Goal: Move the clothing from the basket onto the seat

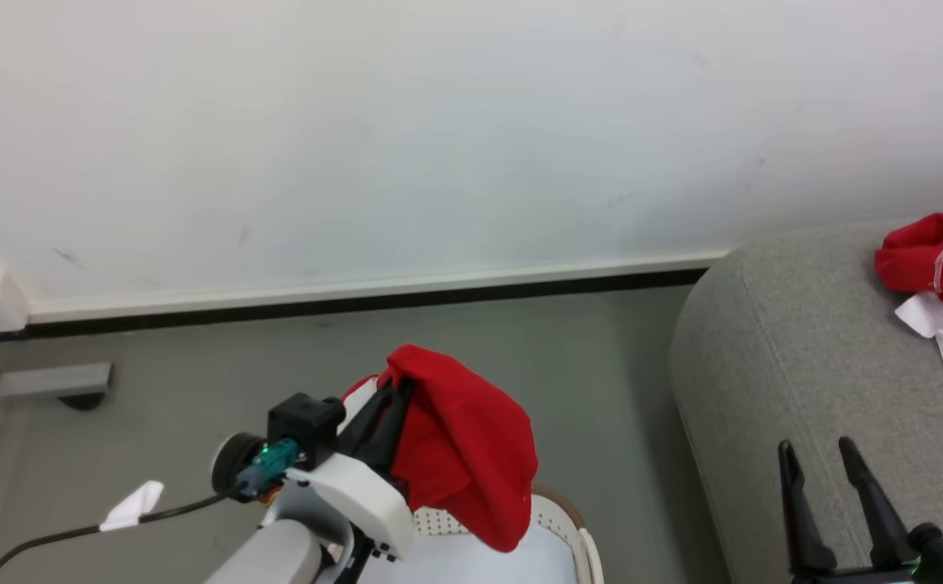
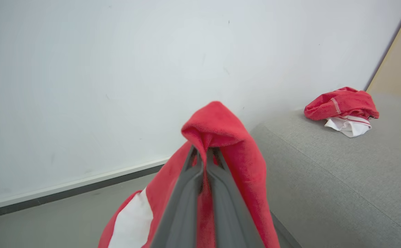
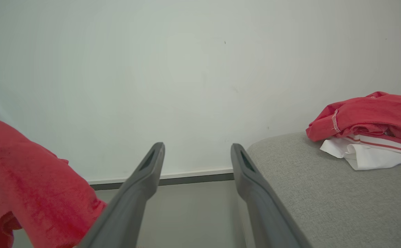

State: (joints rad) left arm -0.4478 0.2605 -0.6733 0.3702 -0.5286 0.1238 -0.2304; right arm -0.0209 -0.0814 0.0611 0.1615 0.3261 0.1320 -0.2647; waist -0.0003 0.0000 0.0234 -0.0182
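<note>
My left gripper [image 1: 396, 391] is shut on a red and white garment [image 1: 463, 446], which drapes over its fingers and hangs above the white basket [image 1: 576, 531] at the bottom of the head view. The left wrist view has the same red cloth [image 2: 221, 137] pinched between the two fingers. A second red garment with white panels [image 1: 937, 280] lies crumpled on the grey seat [image 1: 795, 365] at the right. My right gripper [image 1: 818, 451] is open and empty over the seat's near edge, and the right wrist view frames the floor between its spread fingers [image 3: 152, 165].
A white wall with a pale skirting board and dark strip [image 1: 357, 296] runs behind everything. Grey floor [image 1: 585, 357] separates the basket from the seat. A cable with a white tag [image 1: 135, 503] trails from the left arm.
</note>
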